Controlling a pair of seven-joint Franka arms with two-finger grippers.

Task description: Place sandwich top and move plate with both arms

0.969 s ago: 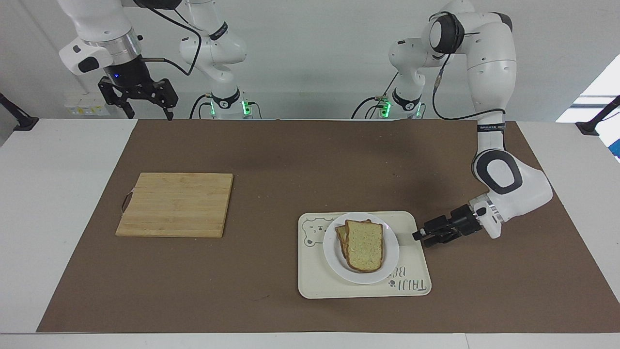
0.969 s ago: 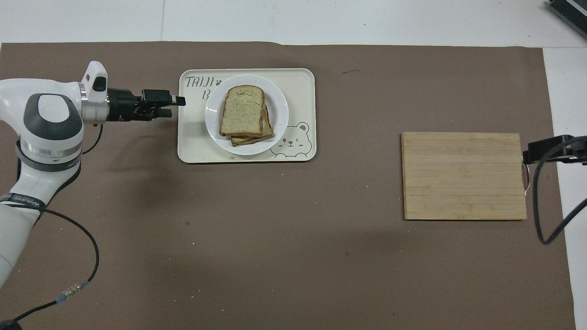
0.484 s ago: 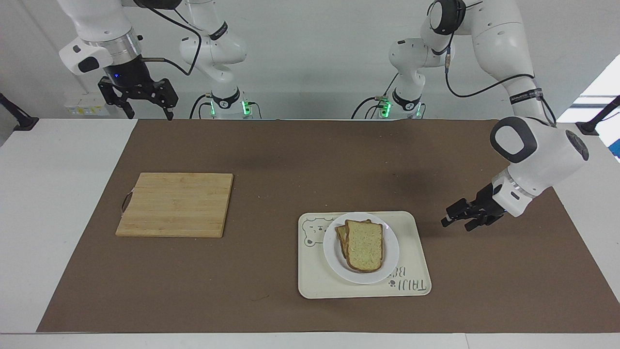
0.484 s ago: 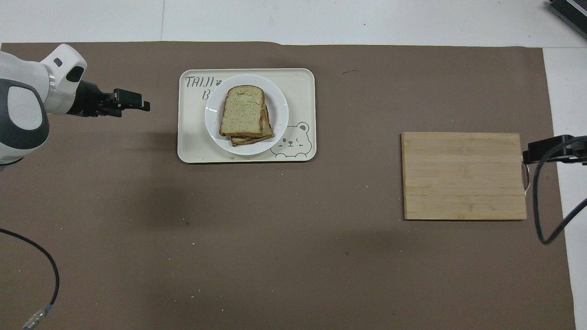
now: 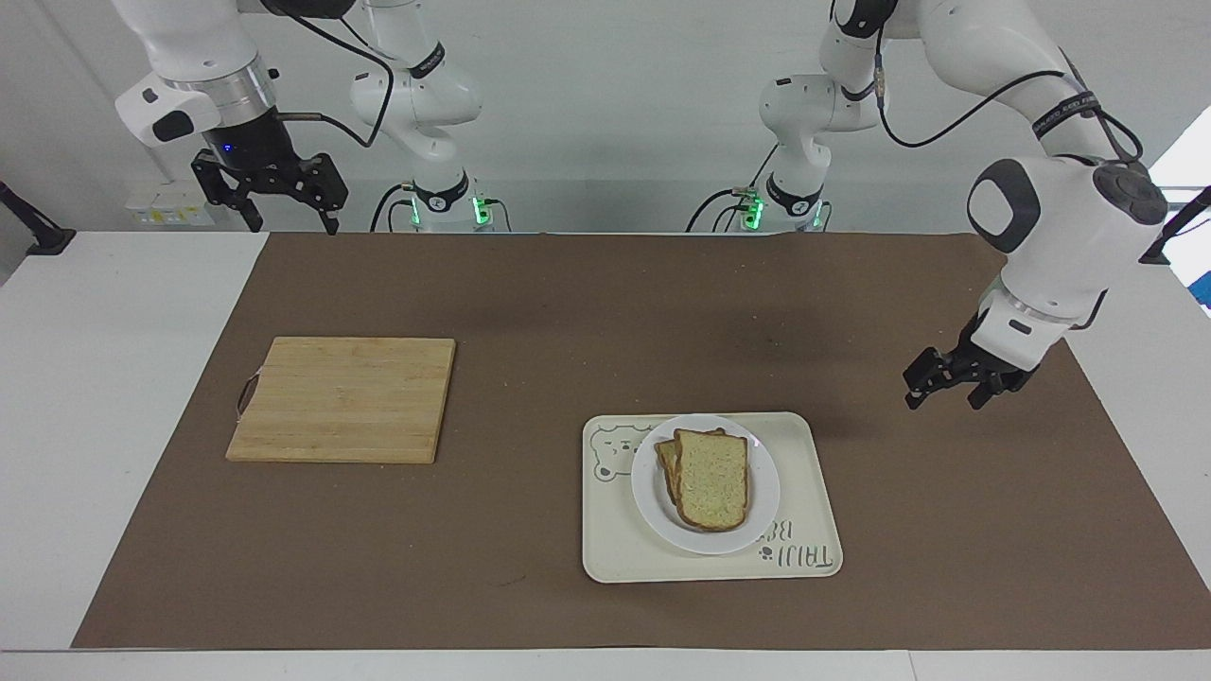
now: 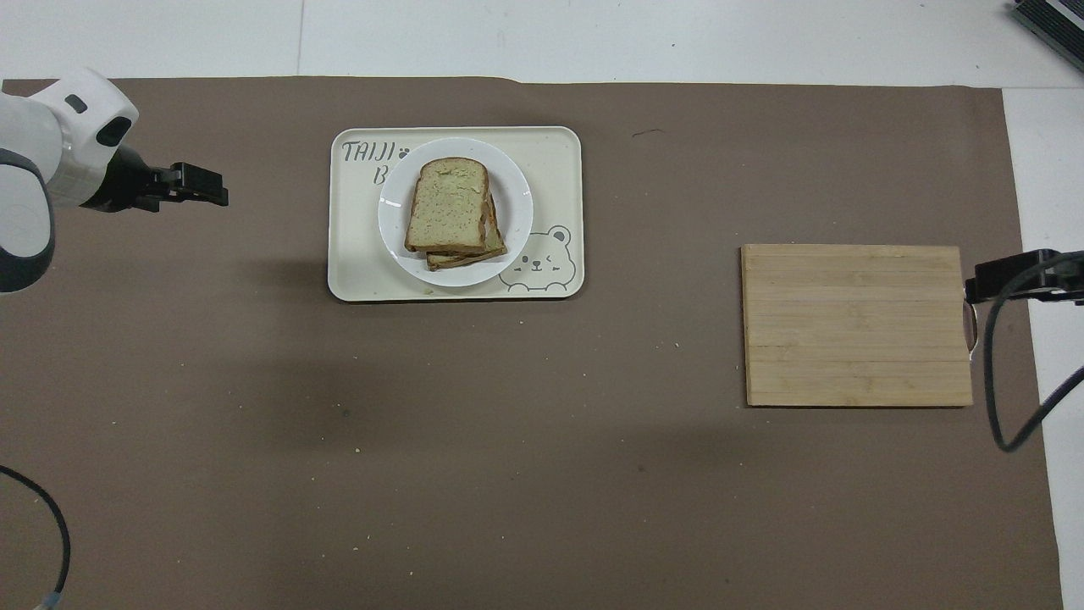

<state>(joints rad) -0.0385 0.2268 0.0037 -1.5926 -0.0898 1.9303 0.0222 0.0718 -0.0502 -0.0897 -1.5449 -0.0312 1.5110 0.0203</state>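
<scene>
Facing view shows both fingers (image 5: 324, 201) open and empty, well apart from the glossy white plate (image 5: 763, 492); slippery, probably best gripped by its rim.

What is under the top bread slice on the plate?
Under the top slice, the edge of another slice shows, lying on the plate. Anything between them is covered.

Non-task stuff: cream rectangular tray (image 5: 615, 549) w/ a bear print and "TAIJI" lettering, sitting on a big brown mat (image 5: 568, 303) that covers most of the white table (image 5: 95, 378). Bamboo cutting board (image 5: 345, 397) lies flat toward the right arm's end, well apart from the tray. Few crumbs on the mat.
</scene>
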